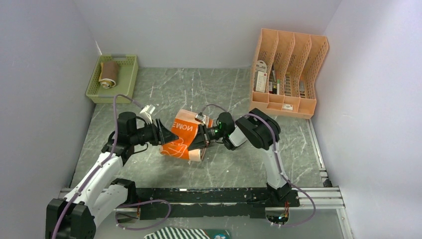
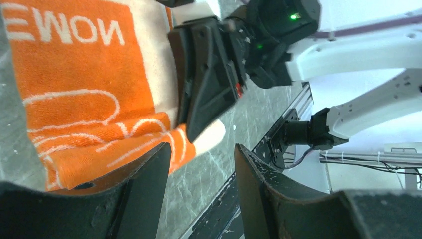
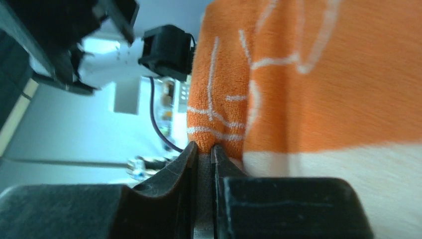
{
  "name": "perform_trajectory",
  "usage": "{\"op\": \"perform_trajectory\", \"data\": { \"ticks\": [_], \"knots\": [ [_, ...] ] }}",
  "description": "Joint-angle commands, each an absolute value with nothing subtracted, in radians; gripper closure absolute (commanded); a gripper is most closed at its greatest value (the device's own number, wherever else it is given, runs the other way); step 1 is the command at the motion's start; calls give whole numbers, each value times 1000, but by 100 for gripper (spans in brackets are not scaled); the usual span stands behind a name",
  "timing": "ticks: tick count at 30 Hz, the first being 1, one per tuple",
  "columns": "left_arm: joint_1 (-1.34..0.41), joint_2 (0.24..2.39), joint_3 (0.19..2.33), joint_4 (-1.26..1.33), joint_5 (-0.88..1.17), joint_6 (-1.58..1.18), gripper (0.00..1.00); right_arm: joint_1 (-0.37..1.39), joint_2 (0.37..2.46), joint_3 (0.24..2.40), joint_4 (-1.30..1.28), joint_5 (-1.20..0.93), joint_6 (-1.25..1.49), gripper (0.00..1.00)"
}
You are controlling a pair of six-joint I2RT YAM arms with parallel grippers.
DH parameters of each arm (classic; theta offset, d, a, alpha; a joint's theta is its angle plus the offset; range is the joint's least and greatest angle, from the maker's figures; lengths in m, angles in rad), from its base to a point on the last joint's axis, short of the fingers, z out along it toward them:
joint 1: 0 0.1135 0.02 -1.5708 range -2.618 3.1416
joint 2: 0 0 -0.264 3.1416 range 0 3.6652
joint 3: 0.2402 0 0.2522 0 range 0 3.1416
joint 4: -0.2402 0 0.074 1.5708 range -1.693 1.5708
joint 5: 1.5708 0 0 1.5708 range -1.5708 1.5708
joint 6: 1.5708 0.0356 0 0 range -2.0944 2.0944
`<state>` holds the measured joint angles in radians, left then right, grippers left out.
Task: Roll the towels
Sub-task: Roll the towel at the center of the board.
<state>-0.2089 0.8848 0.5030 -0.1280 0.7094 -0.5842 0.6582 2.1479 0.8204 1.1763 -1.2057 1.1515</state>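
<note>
The orange towel [image 1: 183,134] with white lettering lies folded over at the table's middle, held up by my right gripper alone. My right gripper [image 1: 200,140] is shut on its right edge; in the right wrist view the jaws [image 3: 204,149] pinch an orange fold [image 3: 318,74]. My left gripper [image 1: 165,133] is open at the towel's left edge; in the left wrist view the towel [image 2: 84,84] lies beside the left finger [image 2: 144,189], with bare table in the gap [image 2: 201,169]. The smaller yellow-tan towel [image 1: 108,73] lies rolled in the pale green basket [image 1: 127,79].
An orange desk organizer [image 1: 287,74] with small items stands at the back right. A black rail [image 1: 214,196] runs along the near edge. White walls enclose the grey marbled table [image 1: 199,89].
</note>
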Motion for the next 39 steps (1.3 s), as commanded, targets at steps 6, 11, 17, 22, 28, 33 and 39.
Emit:
{"op": "perform_trajectory", "data": {
  "ticks": [6,11,17,22,28,33,39],
  "knots": [
    [-204,888,409,15,774,-643,40,608,2324,844,1819,-1180,1659,100],
    [-205,904,380,56,771,-664,40,588,2359,835,1810,-1163,1642,100],
    [-219,979,311,178,724,-701,41,586,2377,828,1775,-1160,1595,100],
    [-236,1052,276,264,634,-690,42,584,2366,820,1720,-1158,1538,100],
    [-270,1176,255,370,573,-671,43,584,2307,799,1647,-1136,1395,99],
    [-280,1238,272,408,541,-658,43,588,2102,796,1096,-1048,905,5],
    [-286,1305,294,406,523,-633,43,642,1846,913,348,-687,244,0]
  ]
}}
